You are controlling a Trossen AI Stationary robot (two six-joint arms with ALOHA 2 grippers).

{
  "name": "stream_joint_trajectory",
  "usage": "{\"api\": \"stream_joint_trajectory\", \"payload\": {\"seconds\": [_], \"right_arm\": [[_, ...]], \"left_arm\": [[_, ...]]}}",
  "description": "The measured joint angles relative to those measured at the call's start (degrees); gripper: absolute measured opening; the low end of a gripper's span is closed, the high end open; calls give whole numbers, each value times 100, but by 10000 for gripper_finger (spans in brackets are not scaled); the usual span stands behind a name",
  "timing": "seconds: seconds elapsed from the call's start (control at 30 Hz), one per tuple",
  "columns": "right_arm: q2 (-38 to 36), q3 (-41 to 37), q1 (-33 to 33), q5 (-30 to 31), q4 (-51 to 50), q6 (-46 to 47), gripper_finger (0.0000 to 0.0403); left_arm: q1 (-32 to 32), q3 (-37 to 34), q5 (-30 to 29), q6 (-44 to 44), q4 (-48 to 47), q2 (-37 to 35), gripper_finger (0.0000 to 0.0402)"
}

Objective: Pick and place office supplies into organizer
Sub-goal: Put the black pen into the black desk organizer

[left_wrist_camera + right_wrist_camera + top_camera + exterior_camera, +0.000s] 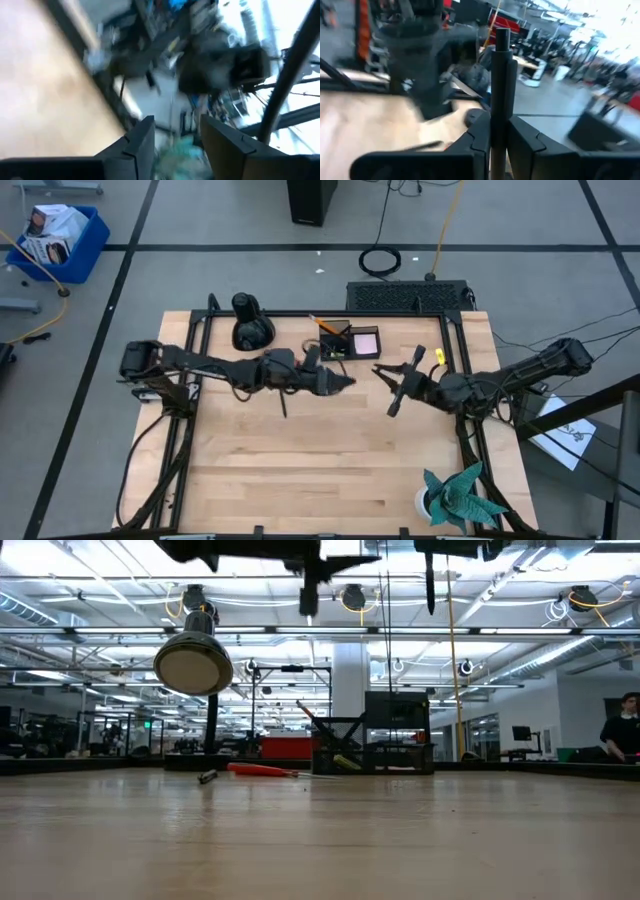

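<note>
Tabletop: pale, smooth wood-grain tabletop [300, 470] framed by dark metal rails.
Organizer: small black rectangular desk organizer [345, 343] at the far edge of the tabletop; in the low view it shows as an open black frame [372, 745].
Contents: a slim orange-yellow pencil [327, 325] leans slantwise out of it; a flat pink square sticky-note pad [365, 342] lies in its lower tray.
Scissors: red-handled scissors [262, 770] lie flat on the tabletop beside the organizer in the low view.
Left hand: the left hand [345, 380] hangs above the tabletop just in front of the organizer; its two flat dark fingers [142, 142] stand parted with nothing between them.
Right hand: the right hand [394, 402] is raised to the right of the organizer, its fingers pressed on a thin black matte pen [500, 85] that stands up straight between them.
Other: rounded black bulbous object [250, 323] at the far left; teal folded-paper plant [458, 495] at the near right corner.
</note>
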Motion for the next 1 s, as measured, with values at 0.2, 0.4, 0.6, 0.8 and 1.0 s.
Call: {"api": "stream_joint_trajectory", "payload": {"seconds": [0.2, 0.4, 0.6, 0.8, 1.0], "right_arm": [[-2, 2, -382, -844, 112, 1155, 28], [156, 2, -1076, -1208, 261, 1299, 33], [763, 4, -2033, -1994, 1036, 1550, 28], [1535, 25, -2955, -2753, 1795, 1936, 34], [2264, 263, -3445, -3051, 2333, 1857, 27]], "left_arm": [[-11, -14, -1082, 1811, -1051, -1057, 139], [-7, -25, -2256, 2922, -3299, -2566, 121], [159, -20, -2918, 2928, -4513, -3556, 114], [180, -13, -2927, 3109, -4636, -4080, 113], [173, -25, -2928, 3141, -4754, -4153, 113]]}}
